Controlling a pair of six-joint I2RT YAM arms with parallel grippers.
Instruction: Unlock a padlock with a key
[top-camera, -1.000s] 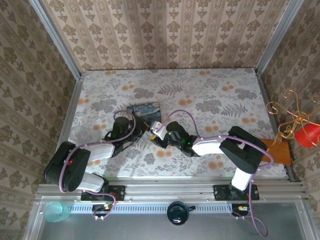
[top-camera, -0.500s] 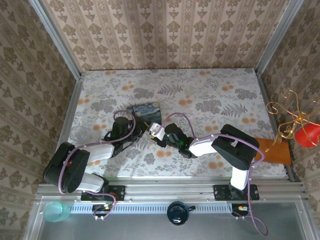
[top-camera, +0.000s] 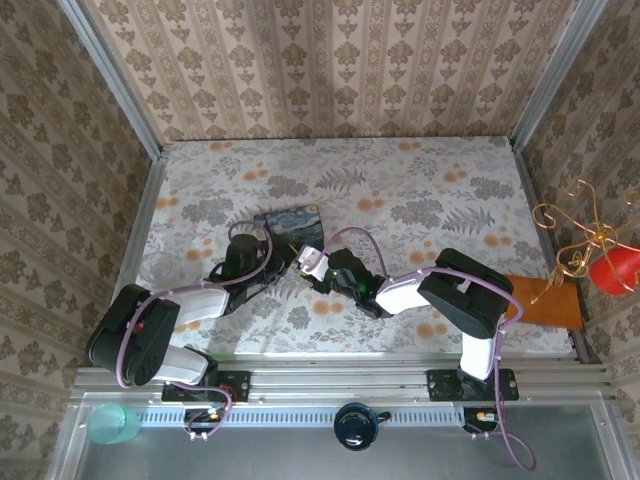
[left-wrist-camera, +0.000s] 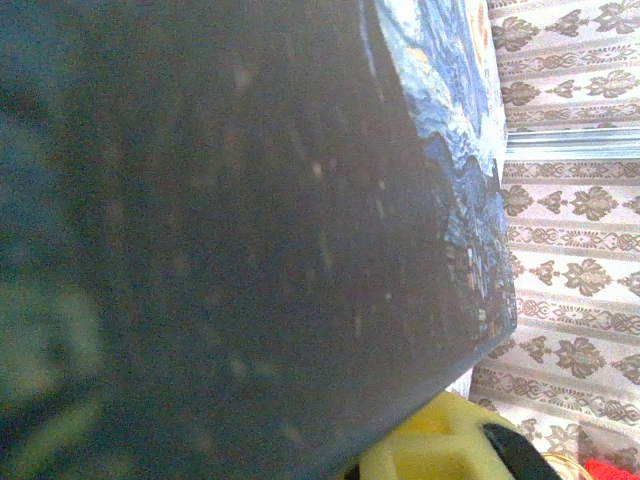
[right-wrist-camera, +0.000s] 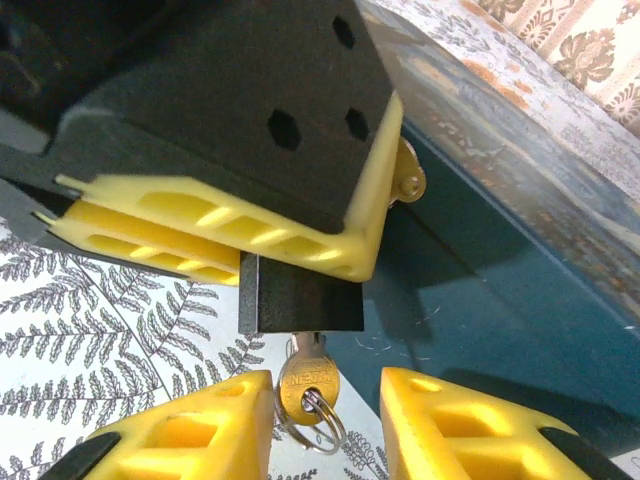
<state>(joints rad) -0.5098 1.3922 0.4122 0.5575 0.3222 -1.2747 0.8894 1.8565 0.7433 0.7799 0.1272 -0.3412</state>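
Observation:
In the right wrist view the small black padlock (right-wrist-camera: 300, 295) hangs clamped between the left gripper's yellow fingers (right-wrist-camera: 200, 230). A brass key (right-wrist-camera: 308, 385) with a wire ring sticks out of its underside. My right gripper (right-wrist-camera: 325, 420) is open, one finger on each side of the key's head, the left finger close against it. From above, the left gripper (top-camera: 285, 262) and right gripper (top-camera: 308, 264) meet just in front of the blue painted tin (top-camera: 290, 228). The left wrist view is pressed against the tin (left-wrist-camera: 250, 230), with one yellow finger (left-wrist-camera: 430, 440) at the bottom.
The tin's dark side (right-wrist-camera: 500, 300) stands right behind the padlock. A gold wire stand (top-camera: 580, 240), a red object (top-camera: 615, 268) and a brown board (top-camera: 545, 300) are at the right edge. A dark cup (top-camera: 355, 425) and a green bottle (top-camera: 110, 422) sit below the table's front rail.
The right arm has slid a little left toward the padlock, and its jaws have narrowed slightly around the key. The left arm has stayed put.

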